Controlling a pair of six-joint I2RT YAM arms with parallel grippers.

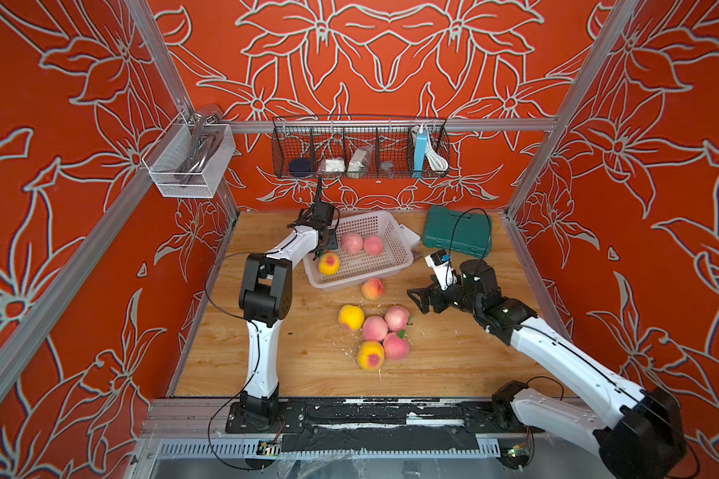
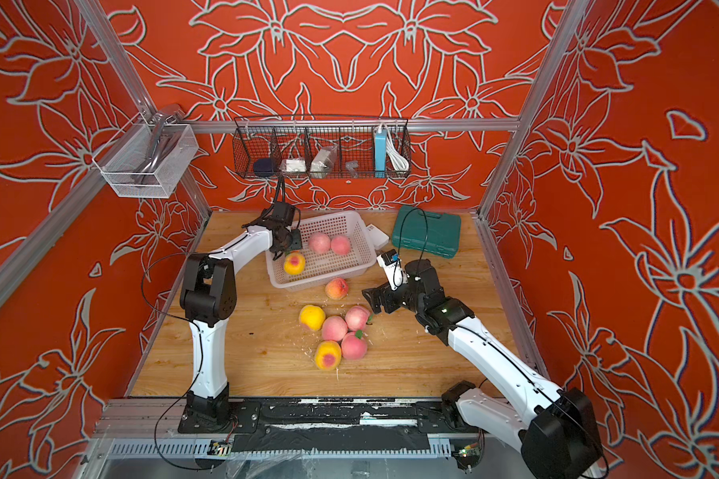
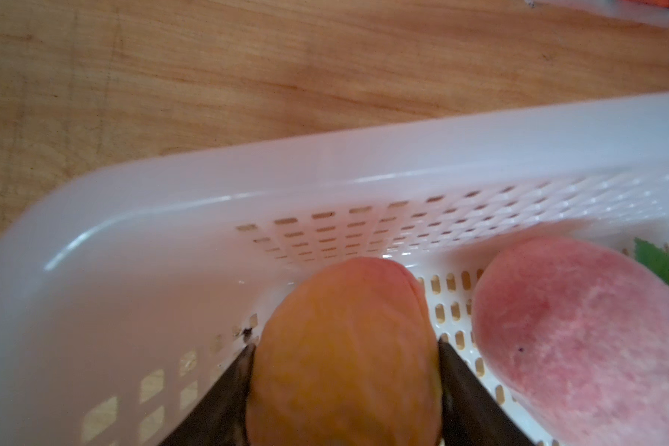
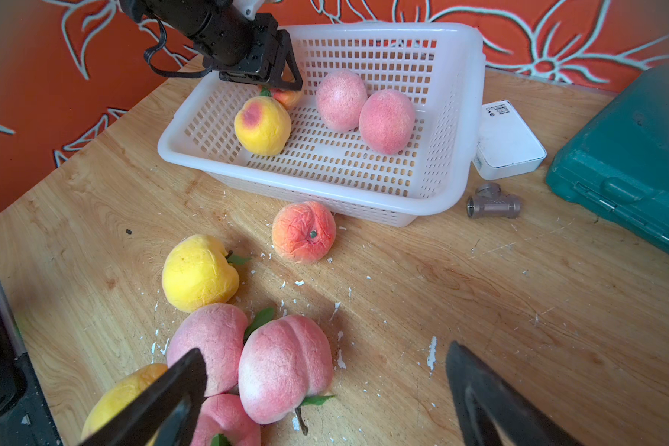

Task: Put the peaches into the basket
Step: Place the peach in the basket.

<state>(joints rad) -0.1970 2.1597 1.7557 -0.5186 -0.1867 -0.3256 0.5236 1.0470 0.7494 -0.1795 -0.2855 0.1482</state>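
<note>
Wooden table (image 1: 432, 365): white flakes (image 4: 432, 351) scattered at centre. Far right: closed green tool case (image 1: 457, 232). Just left of it: white box (image 4: 508, 141) and, nearer, a metal tee fitting (image 4: 493, 202). Far wall: black wire rack (image 1: 360, 147). Left wall: silver mesh box (image 1: 187, 164).

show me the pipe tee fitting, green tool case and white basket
pipe tee fitting (image 4: 494, 202): right wrist view, its body
green tool case (image 1: 438, 230): a top view, lid
white basket (image 4: 298, 183): right wrist view, front rim

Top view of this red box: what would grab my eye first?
The red flowered walls shout loudest, all round. Then comes the pile of five peaches mid-table. Behind them sits the white basket holding more, with the left pincer inside it.
</note>
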